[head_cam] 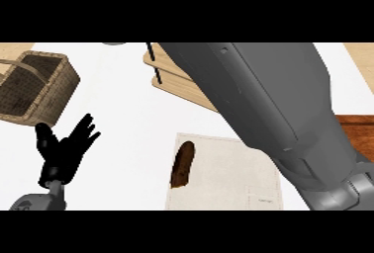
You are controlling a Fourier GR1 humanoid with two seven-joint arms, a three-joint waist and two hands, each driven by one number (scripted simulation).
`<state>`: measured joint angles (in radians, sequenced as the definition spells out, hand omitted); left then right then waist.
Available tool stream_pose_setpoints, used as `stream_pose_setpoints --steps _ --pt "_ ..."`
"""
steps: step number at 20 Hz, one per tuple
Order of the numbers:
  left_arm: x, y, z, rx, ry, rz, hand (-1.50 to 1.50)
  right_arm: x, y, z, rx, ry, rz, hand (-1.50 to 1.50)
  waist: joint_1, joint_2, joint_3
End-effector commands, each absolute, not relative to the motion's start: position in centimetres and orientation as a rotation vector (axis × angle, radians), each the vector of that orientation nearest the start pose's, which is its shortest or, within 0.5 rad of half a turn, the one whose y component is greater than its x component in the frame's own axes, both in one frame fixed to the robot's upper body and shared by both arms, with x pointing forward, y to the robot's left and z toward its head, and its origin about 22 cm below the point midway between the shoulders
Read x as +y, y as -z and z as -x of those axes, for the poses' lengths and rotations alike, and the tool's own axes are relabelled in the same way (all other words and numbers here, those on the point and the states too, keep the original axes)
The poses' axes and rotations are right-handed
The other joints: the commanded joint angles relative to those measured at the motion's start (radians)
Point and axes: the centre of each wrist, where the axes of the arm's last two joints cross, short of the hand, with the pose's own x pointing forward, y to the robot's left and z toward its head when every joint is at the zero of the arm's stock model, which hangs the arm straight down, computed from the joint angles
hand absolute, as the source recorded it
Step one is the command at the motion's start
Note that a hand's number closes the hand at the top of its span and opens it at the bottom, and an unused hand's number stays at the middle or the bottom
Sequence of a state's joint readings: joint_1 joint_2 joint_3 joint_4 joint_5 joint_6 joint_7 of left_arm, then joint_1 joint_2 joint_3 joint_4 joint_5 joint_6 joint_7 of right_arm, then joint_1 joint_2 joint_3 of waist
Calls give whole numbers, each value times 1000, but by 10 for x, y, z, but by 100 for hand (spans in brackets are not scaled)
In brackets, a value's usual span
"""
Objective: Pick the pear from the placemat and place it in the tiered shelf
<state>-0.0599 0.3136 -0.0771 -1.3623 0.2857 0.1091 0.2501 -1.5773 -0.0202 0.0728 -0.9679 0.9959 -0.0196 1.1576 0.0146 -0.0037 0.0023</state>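
White table [124, 113], pale placemat [226, 197] bearing brown pear [183, 165] lengthwise near its left edge, untouched, judged light, firm, smooth-skinned, best taken across the broad lower end; left hand [66, 148] resting alongside, fingers spread; right hand unseen; tiered shelf [171, 81] behind.

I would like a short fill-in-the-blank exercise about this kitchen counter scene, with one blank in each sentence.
1. The brown pear lies on the ___.
2. The wicker basket stands at the view's upper ___ corner.
3. The left robot hand is ___ and holds nothing.
4. The grey right forearm partly covers the wooden ___.
Missing words: placemat; left; open; tiered shelf.
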Motion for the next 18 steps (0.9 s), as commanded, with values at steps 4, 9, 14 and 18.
stream_pose_setpoints --steps 4,9,14,18 --pt "292 30 -254 -1116 -30 -101 0 8 -373 -378 -1335 -370 1167 150 -9 5 -3" --pt "289 19 -250 -1124 -20 -87 0 -12 -356 -403 -1336 -337 1179 150 2 6 -3" --pt "303 29 -240 -1131 -17 -95 0 -26 -351 -411 -1317 -363 1213 150 -3 4 -3" --pt "293 29 -262 -1117 -34 -81 0 -9 -305 -418 -1368 -347 1211 150 -5 10 -3"
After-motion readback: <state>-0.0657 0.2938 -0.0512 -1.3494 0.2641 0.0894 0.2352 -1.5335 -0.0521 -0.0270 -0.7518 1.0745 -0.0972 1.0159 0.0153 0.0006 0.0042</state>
